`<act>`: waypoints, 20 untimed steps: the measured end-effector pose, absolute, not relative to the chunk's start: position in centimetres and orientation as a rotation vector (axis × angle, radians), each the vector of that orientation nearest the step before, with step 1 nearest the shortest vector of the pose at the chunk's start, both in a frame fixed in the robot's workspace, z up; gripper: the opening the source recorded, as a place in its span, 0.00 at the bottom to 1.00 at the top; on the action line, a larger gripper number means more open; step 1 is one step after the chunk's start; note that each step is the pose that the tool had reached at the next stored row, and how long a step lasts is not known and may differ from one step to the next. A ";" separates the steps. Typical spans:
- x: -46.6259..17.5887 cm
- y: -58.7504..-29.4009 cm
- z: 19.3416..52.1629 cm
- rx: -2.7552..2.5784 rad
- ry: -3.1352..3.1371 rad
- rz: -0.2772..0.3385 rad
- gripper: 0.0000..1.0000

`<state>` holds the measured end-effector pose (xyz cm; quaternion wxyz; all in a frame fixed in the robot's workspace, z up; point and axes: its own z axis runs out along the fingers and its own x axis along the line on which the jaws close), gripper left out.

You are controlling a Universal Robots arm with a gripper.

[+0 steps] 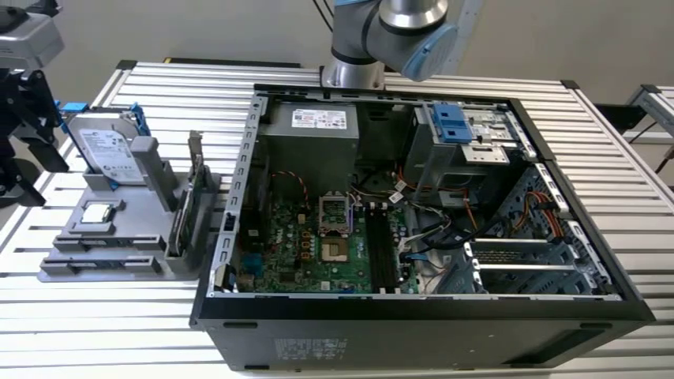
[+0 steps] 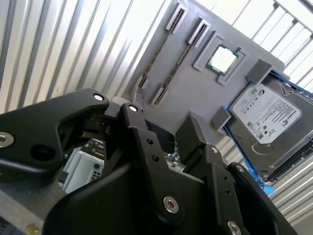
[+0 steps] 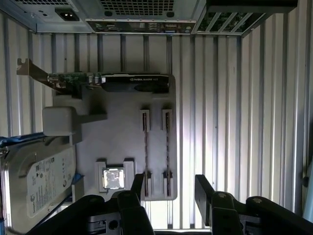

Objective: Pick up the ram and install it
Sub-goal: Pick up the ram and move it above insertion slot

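Wide open and empty, the claw (image 3: 169,180) hangs above the grey tray (image 3: 122,142), where the ram (image 3: 167,147) stands on edge in its slot, presumably for an easy pinch.

Labels on the hard drive (image 2: 266,115) and the power supply (image 1: 311,142) carry print (none of it legible).

Matt grey plastic holder (image 3: 122,132), shiny ribbed metal table (image 3: 220,98), matt black hand (image 3: 170,187).
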<state>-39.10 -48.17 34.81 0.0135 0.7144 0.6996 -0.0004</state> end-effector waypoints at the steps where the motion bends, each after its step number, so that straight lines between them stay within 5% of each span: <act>1: -39.1 -48.2 34.8 2.223 2.182 -0.001 1.00; 20: -39.1 -48.2 33.9 2.206 2.198 -0.001 1.00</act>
